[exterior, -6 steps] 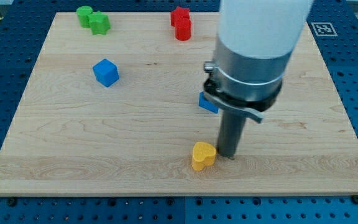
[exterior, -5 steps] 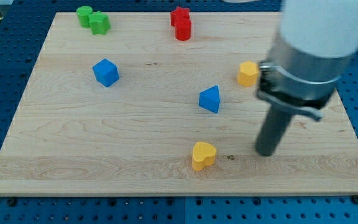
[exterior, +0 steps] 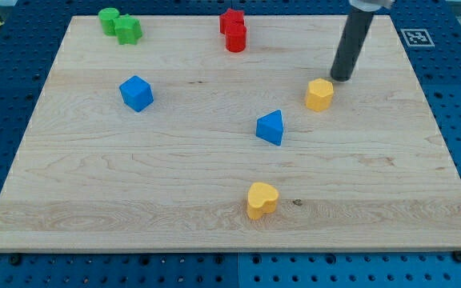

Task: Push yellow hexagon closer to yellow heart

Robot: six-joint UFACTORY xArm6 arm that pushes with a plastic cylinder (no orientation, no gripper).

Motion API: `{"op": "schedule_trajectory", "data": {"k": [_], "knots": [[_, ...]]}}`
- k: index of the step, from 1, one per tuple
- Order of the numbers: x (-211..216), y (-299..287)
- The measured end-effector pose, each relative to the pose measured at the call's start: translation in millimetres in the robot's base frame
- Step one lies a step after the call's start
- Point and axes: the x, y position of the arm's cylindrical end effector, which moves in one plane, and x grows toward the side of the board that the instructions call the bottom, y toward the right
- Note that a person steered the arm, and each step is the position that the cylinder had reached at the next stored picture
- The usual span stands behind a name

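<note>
My tip (exterior: pixel 342 78) sat just beyond the small yellow plastic hexagon block (exterior: pixel 319 94), on its far-right side, near but contact unclear. No claw on this rig, just the straight dark rod, so no apart/together state to give. Hexagon was in the right half of the light wooden table (exterior: pixel 94 184), toward the far edge. Yellow plastic heart block (exterior: pixel 262 200) was near the near edge, about mid-width, well apart from the hexagon. Blue wedge-like block (exterior: pixel 270 128) lay between them.
</note>
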Motion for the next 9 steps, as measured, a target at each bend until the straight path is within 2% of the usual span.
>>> {"op": "schedule_trajectory", "data": {"k": [3,5,6,9], "knots": [[47.6,-22.6],[35.1,-46.3],[70.9,-44.6],[129.3,-45.7]]}}
